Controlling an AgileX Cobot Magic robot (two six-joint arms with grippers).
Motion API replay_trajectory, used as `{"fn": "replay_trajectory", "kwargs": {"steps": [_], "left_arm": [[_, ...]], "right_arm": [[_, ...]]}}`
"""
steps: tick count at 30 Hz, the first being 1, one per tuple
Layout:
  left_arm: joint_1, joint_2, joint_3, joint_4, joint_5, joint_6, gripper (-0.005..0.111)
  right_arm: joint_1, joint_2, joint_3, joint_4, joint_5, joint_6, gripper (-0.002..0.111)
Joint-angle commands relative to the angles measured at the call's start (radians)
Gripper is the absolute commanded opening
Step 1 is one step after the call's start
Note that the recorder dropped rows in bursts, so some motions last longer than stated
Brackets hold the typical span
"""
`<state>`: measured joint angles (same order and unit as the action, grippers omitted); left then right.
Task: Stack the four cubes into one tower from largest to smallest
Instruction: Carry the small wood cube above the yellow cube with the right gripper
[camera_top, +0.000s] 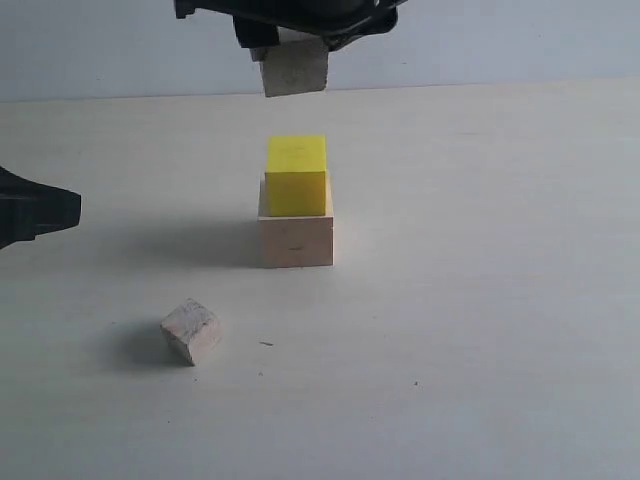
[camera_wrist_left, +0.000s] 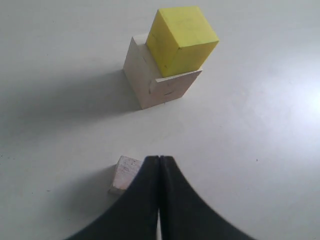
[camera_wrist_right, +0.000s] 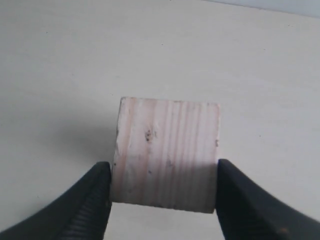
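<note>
The largest pale wood cube (camera_top: 296, 238) stands mid-table with the yellow cube (camera_top: 296, 176) on top of it; both also show in the left wrist view, the pale cube (camera_wrist_left: 160, 85) under the yellow cube (camera_wrist_left: 181, 39). High above this tower, my right gripper (camera_top: 290, 45) is shut on the smaller plain wood cube (camera_top: 294, 68), gripped by its two sides (camera_wrist_right: 165, 155). The smallest greyish cube (camera_top: 191, 331) lies alone near the front left. My left gripper (camera_wrist_left: 159, 159) is shut and empty, well above the table.
The pale tabletop (camera_top: 480, 300) runs back to a light wall (camera_top: 500, 40). My left arm (camera_top: 35, 212) is held well above the table at the left edge.
</note>
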<state>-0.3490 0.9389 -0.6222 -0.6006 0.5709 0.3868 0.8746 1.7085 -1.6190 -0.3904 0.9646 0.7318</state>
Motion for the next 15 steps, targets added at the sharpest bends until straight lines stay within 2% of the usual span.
{"fn": "replay_trajectory", "kwargs": {"steps": [1, 5, 7, 15], "left_arm": [[0.001, -0.008, 0.002, -0.008, 0.006, 0.002, 0.000], [0.001, -0.008, 0.002, -0.008, 0.011, 0.002, 0.000], [0.001, -0.008, 0.002, -0.008, 0.009, 0.002, 0.000], [0.001, -0.008, 0.002, -0.008, 0.005, 0.002, 0.000]], "right_arm": [[-0.041, 0.084, -0.048, 0.058, 0.036, -0.001, 0.000], [-0.139, 0.096, -0.052, 0.185, 0.052, -0.060, 0.000], [-0.161, 0.094, -0.052, 0.191, 0.043, -0.060, 0.000], [-0.159, 0.123, -0.052, 0.263, 0.006, -0.112, 0.000]]}}
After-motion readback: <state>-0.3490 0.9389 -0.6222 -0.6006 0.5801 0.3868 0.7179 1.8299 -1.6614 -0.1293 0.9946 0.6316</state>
